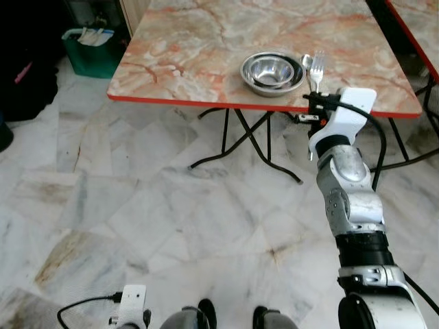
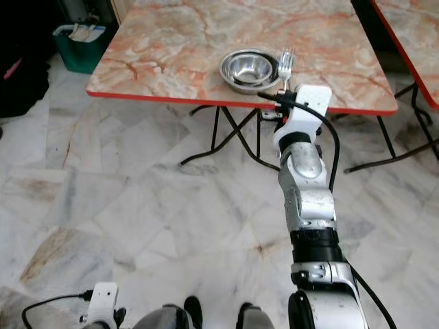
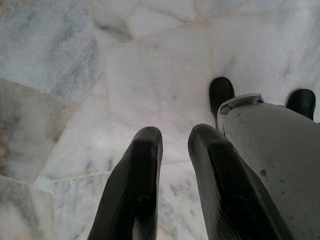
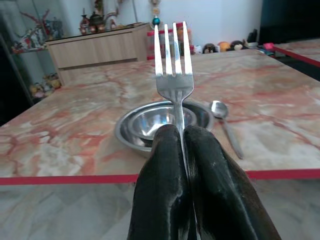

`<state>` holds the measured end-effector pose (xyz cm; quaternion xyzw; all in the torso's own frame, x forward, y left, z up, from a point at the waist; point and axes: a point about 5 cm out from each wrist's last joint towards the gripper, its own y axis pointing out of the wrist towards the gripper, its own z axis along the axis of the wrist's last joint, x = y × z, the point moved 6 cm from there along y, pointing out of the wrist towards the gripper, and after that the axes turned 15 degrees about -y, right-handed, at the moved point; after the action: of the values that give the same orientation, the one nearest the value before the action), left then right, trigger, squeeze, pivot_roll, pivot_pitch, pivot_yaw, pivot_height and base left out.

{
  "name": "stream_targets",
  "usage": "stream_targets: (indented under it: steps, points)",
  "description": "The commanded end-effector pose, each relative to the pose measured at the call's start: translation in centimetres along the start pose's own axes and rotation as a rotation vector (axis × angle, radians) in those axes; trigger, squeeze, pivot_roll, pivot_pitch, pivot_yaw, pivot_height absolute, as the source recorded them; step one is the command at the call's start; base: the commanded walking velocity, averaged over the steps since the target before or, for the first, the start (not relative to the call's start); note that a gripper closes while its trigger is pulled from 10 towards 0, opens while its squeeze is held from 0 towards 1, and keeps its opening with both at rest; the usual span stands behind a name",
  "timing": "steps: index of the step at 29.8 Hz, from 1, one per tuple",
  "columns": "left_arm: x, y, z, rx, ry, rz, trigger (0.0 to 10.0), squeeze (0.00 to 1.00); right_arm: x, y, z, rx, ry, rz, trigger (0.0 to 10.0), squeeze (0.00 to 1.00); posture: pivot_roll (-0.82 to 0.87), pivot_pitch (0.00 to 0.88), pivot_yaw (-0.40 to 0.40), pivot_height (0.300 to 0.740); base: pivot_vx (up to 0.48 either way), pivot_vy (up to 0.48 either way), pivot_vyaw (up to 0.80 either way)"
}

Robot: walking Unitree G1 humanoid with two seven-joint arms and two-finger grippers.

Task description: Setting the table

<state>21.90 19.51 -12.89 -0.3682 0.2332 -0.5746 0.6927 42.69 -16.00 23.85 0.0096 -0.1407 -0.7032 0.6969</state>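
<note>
Black fingers [image 4: 165, 165] of the right gripper [image 4: 181, 131] press together on the handle of a fork [image 4: 173, 65], holding it upright with its four shiny tines pointing up. Seen from the head, the fork [image 1: 317, 68] stands at the near edge of the table [image 1: 178, 48], a marble-patterned top in pink and orange with a red rim. Just behind it sit nested steel bowls [image 1: 272, 72], bright and reflective, and a spoon [image 4: 223, 120] lies on the table beside them on the robot's right, bowl end away from the robot. Down by the robot's feet, the left gripper [image 3: 172, 137] hangs over the pale marble floor [image 3: 155, 75], its fingers narrowly apart and holding nothing
</note>
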Motion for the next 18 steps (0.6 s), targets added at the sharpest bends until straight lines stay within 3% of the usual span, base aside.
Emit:
stream_targets:
  steps: [1,14,18]
  points:
    - [-0.58,-0.63,-3.28,-0.101,0.009,0.018,10.0,0.00,0.32,-0.14,0.03,0.000,0.009,-0.008,10.0,0.00,-0.05,0.231,0.014,0.740,0.000,0.000,0.00]
    - [-0.49,-0.59,-3.23,-0.103,0.009,0.017,10.0,0.00,0.56,0.02,-0.24,-0.021,0.005,-0.011,10.0,0.00,-0.05,0.237,0.013,0.740,0.000,0.000,0.00]
    - [-0.51,-0.58,-3.19,-0.103,0.011,0.017,10.0,0.00,0.60,-0.07,-0.44,-0.027,0.009,-0.010,10.0,0.00,-0.05,0.239,0.015,0.740,0.000,0.000,-0.80]
